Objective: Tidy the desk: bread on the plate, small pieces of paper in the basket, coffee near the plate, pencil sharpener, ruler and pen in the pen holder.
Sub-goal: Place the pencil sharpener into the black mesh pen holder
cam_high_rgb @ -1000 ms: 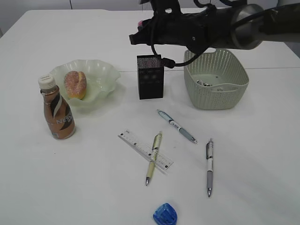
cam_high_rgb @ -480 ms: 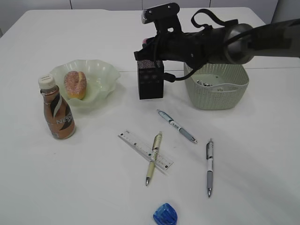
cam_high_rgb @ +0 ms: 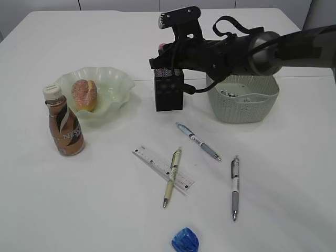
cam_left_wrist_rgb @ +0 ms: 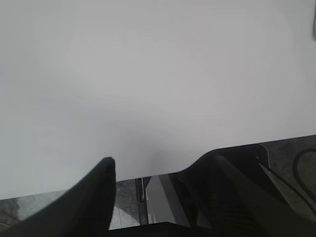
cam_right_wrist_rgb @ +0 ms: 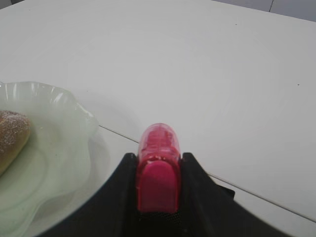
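My right gripper (cam_right_wrist_rgb: 158,159) is shut on a pink pencil sharpener (cam_right_wrist_rgb: 158,168), just above the open top of the black mesh pen holder (cam_high_rgb: 169,93); its mesh (cam_right_wrist_rgb: 159,221) shows dark under the sharpener. In the exterior view this gripper (cam_high_rgb: 161,53) reaches in from the right. A blue pencil sharpener (cam_high_rgb: 185,240) lies near the front edge. The clear ruler (cam_high_rgb: 157,165) lies under a yellow-green pen (cam_high_rgb: 171,178); two more pens (cam_high_rgb: 198,141) (cam_high_rgb: 234,186) lie to its right. The bread (cam_high_rgb: 84,94) sits in the wavy green plate (cam_high_rgb: 114,84), with the coffee (cam_high_rgb: 63,123) beside it. My left gripper (cam_left_wrist_rgb: 163,173) stands open over the desk's edge.
The green perforated basket (cam_high_rgb: 252,107) stands right of the pen holder, under my right arm, with small pieces of paper (cam_high_rgb: 231,94) inside. The plate (cam_right_wrist_rgb: 59,148) with the bread (cam_right_wrist_rgb: 10,138) lies to the left in the right wrist view. White desk (cam_high_rgb: 79,199) stretches around.
My right arm has swung and lowered, bringing the pink sharpener down to the top of the pen holder. Objects on the desk have not moved.
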{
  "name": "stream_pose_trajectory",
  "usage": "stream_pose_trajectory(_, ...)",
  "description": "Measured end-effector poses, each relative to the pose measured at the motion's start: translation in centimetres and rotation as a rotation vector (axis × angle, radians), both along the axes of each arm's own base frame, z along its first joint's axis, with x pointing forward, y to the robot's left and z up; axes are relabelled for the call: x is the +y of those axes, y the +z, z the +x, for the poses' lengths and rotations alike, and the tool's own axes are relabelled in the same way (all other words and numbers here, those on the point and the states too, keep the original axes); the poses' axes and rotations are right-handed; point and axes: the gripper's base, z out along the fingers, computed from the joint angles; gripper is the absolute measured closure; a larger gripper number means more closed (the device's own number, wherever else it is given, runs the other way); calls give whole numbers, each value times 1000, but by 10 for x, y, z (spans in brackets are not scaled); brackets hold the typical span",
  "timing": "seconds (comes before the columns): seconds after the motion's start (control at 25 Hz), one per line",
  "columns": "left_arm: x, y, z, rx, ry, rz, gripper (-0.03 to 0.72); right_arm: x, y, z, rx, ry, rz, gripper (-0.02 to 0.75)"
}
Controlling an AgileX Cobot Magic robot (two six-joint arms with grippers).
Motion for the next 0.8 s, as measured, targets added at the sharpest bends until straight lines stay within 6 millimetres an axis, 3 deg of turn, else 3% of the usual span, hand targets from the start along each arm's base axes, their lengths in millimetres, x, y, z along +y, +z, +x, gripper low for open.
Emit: stream_pose_trajectory(0.8,0,0,0,0,0,0,255,2,-19,3,12,2,5,535)
